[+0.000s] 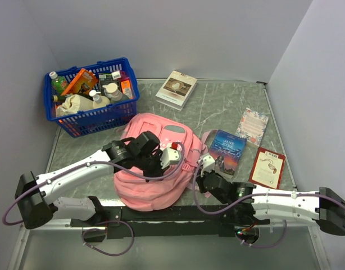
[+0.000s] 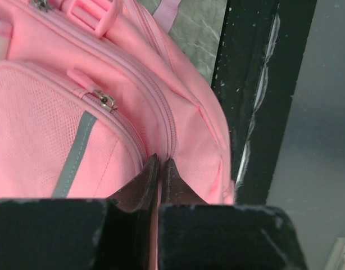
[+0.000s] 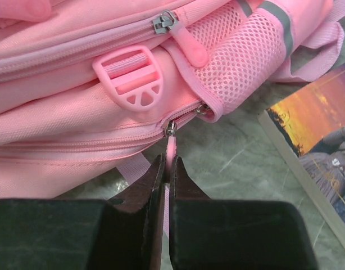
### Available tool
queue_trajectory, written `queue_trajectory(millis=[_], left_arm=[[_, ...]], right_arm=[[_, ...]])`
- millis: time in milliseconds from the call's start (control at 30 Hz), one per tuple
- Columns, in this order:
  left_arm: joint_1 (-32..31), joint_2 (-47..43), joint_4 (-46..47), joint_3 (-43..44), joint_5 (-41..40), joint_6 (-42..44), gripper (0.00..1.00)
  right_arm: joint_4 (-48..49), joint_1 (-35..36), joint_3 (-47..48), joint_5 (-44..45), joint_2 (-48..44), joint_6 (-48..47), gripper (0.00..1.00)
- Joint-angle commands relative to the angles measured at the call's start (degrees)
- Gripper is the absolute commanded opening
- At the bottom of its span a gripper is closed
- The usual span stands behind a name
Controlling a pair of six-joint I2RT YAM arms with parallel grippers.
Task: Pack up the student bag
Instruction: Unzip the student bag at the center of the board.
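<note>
Left gripper (image 2: 160,164) jaws pinched on student bag (image 1: 147,194) fabric; right gripper (image 3: 168,164), at bag's 3 o'clock, jaws clamped on zipper pull (image 3: 171,145).

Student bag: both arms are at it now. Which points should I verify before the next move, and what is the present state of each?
1. Right end effector shut on the zipper pull: ok.
2. Left end effector shut on student bag fabric beside a zipper seam: ok.
3. Zipper next to the pull is closed, ready to be opened: ok.
4. Buckle lies above that zipper track, not on it: ok.
5. Book lies on the table, apart from the pull: ok.
6. Rest of the track free of snags: cannot tell, it runs out of view.
</note>
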Motion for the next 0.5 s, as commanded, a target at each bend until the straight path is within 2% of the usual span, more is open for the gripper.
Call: queue_trajectory(millis=[0, 133, 200, 267, 300, 400, 467], left_arm=[[2.95, 2.42, 17.20, 0.99, -8.33, -5.69, 0.01], [4.36, 2.69, 20.28, 0.02, -8.42, -9.21, 0.01], [4.88, 1.99, 20.38, -0.60, -8.34, -8.78, 0.01], [5.24, 0.59, 19.16, -0.95, -7.64, -7.02, 0.01], [5.32, 0.14, 18.97, -1.39, -7.46, -6.23, 0.01], [5.59, -1.79, 17.30, -2.88, -5.53, -2.28, 0.01], [5.68, -3.45, 15.90, -4.02, -5.87, 0.27, 0.01]], right_arm=[[5.10, 5.73, 2.97, -4.60, -0.47, 4.28, 0.00], [5.10, 8.99, 4.11, -3.10, -1.08, 4.37, 0.00], [1.34, 10.31, 5.25, -2.66, -1.60, 5.42, 0.02], [-1.99, 10.66, 5.08, -2.74, -3.09, 6.22, 0.10], [-2.97, 10.66, 4.73, -2.31, -3.71, 7.87, 0.21], [-6.57, 10.58, 3.06, 0.85, -5.82, 11.22, 0.47], [-7.63, 10.66, 2.01, 4.61, -7.31, 12.37, 0.54]])
